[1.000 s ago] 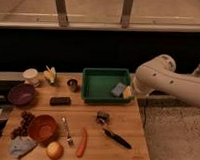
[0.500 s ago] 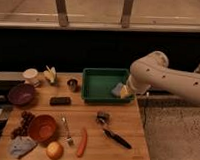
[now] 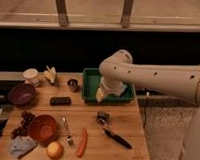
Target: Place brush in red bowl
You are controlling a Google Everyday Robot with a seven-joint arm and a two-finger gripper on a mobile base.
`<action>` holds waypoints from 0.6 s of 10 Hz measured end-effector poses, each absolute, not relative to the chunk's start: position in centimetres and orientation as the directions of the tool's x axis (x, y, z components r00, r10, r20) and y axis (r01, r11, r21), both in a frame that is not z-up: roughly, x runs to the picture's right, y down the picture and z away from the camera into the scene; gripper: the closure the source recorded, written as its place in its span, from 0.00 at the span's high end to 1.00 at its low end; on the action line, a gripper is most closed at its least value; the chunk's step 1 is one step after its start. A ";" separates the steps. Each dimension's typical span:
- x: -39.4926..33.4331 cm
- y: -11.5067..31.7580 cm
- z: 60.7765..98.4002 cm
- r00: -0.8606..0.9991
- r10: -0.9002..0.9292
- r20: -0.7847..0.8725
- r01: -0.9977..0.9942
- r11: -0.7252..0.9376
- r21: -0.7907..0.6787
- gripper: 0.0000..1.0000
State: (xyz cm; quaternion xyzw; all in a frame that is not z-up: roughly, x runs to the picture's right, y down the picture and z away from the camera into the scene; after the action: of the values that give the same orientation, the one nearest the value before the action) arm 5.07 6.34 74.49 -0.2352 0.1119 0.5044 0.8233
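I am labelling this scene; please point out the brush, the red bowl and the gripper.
brush (image 3: 118, 139): camera view, middle of black handle.
red bowl (image 3: 42, 128): camera view, bare inside wall.
gripper (image 3: 104, 92): camera view, lower end, over green tray (image 3: 87, 86).

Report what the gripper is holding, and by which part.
Cannot be told: the gripper hangs over the green tray. The brush lies untouched on the table.
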 end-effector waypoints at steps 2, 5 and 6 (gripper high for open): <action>5.4 6.4 74.5 0.462 0.779 -0.424 -0.886 0.377 -0.271 0.62; 5.5 7.5 74.5 0.447 0.769 -0.457 -0.893 0.352 -0.281 0.62; 5.8 9.4 74.8 0.429 0.758 -0.492 -0.901 0.323 -0.288 0.62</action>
State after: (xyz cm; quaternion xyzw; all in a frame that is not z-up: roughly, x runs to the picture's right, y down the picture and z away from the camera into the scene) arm 5.76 9.42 74.85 -0.2663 0.1350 0.5171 0.8022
